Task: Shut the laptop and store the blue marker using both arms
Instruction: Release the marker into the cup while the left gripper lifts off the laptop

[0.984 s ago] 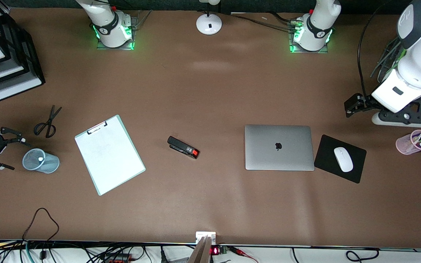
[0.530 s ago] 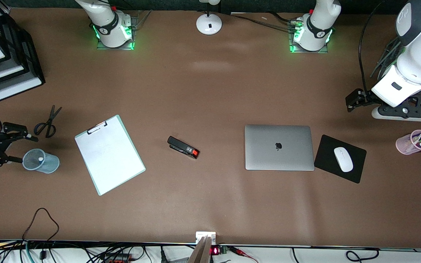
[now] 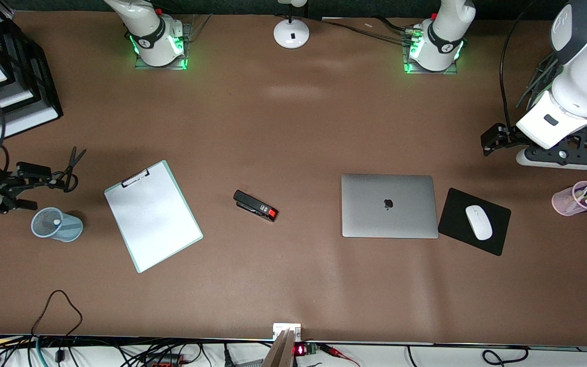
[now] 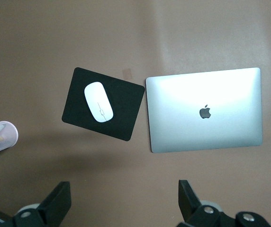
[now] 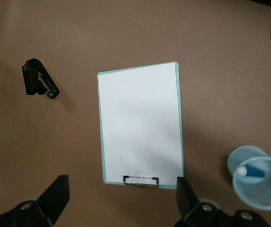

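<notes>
The laptop (image 3: 389,205) lies shut on the table, lid up with the apple logo showing; it also shows in the left wrist view (image 4: 204,109). The blue marker (image 5: 253,173) stands inside the light-blue mesh cup (image 5: 268,194) at the right arm's end of the table; only its white end (image 3: 57,222) shows in the front view. My right gripper (image 3: 33,186) is open and empty, in the air between the scissors and the cup (image 3: 72,228). My left gripper (image 3: 491,142) is open and empty, over bare table near the mouse pad; in its wrist view (image 4: 124,201) the jaws stand wide apart.
A clipboard (image 3: 153,215) and a black stapler (image 3: 255,205) lie mid-table. Scissors (image 3: 67,171) lie by the right gripper. A white mouse (image 3: 478,222) sits on the black mouse pad (image 3: 454,219). A pink pen cup (image 3: 574,201), stacked trays (image 3: 18,102) and a lamp base (image 3: 291,33) stand around.
My right gripper has moved from beside the blue cup toward the scissors and turned. My left gripper has drifted slightly toward its base. Laptop and marker have not moved.
</notes>
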### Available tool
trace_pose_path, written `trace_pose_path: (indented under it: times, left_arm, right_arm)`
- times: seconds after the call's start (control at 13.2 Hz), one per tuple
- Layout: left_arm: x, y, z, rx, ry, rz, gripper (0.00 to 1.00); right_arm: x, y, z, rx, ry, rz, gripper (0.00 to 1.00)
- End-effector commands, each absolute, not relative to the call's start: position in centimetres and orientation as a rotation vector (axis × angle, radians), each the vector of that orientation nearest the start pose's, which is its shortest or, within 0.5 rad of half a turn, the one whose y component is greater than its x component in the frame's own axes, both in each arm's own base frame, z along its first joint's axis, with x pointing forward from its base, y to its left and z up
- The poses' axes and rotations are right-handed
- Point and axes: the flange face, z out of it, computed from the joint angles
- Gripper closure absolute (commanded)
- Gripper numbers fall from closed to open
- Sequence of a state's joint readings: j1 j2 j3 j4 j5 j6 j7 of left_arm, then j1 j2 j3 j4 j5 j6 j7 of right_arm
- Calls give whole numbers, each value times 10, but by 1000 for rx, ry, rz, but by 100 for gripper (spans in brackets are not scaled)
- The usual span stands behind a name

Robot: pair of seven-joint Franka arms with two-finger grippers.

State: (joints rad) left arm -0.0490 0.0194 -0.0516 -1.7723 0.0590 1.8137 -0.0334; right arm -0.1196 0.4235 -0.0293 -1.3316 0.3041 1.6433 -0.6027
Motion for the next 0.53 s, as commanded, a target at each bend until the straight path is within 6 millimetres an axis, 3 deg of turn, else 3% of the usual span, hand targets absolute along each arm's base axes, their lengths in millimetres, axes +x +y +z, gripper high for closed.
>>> trace_pose_path:
  times: [0.0, 0.23, 0.38, 0.45]
  left_arm:
    - [570, -51, 546, -3103, 154, -60, 0]
    - [570, -55, 546, -3102, 166, -63, 0]
    - [570, -55, 546, -3101, 169, -60, 0]
    - [570, -54, 546, -3099, 167, -60, 0]
  right_arm:
    - [653, -29, 524, -2887, -438, 99, 0]
    - [624, -3, 556, -3027, -397, 204, 0]
    - [596, 23, 581, -3128, -412, 173, 0]
    - [588, 24, 592, -3137, -377, 156, 0]
